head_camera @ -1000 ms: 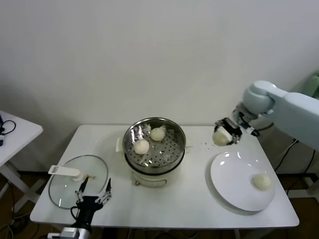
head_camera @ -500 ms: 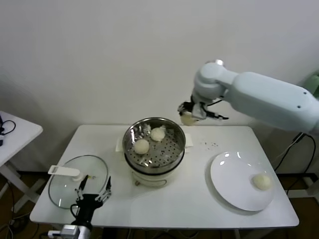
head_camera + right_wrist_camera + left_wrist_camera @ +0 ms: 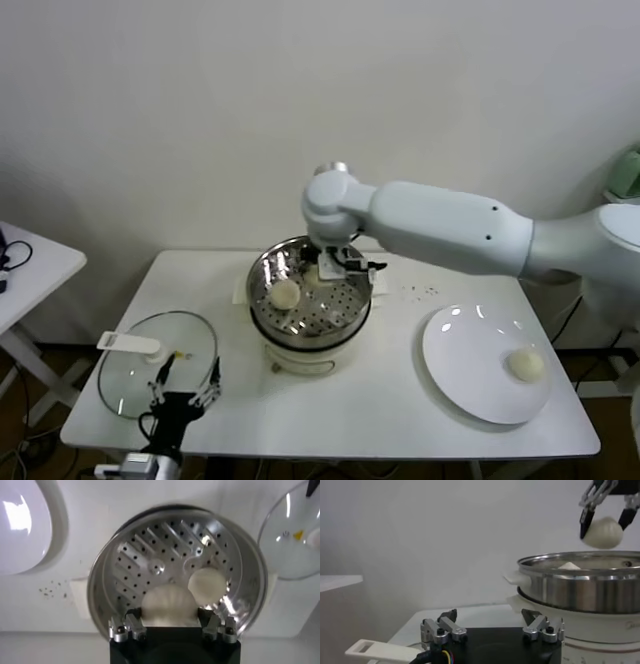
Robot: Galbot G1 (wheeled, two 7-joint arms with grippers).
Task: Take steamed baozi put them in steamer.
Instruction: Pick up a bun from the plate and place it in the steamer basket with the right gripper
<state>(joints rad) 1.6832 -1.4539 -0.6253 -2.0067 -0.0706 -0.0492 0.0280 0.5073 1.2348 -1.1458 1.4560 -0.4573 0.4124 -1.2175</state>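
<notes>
The steel steamer (image 3: 352,305) stands on its white pot base mid-table. My right gripper (image 3: 336,264) hangs over the basket, shut on a cream baozi (image 3: 169,604); the left wrist view shows that baozi (image 3: 603,532) held just above the rim (image 3: 580,560). One baozi (image 3: 285,293) lies on the perforated floor, also in the right wrist view (image 3: 207,584). Another bun (image 3: 314,272) is partly hidden by the gripper. One baozi (image 3: 525,364) lies on the white plate (image 3: 470,375). My left gripper (image 3: 186,398) is parked open at the table's front left.
The glass lid (image 3: 140,375) with a white handle (image 3: 130,343) lies flat at the front left, right by the left gripper. The plate sits at the right near the table's edge. Small dark crumbs (image 3: 418,291) lie behind the plate.
My right arm has swung left with the baozi, from above the plate to past the steamer's back rim and now over the basket. The left arm has not moved.
</notes>
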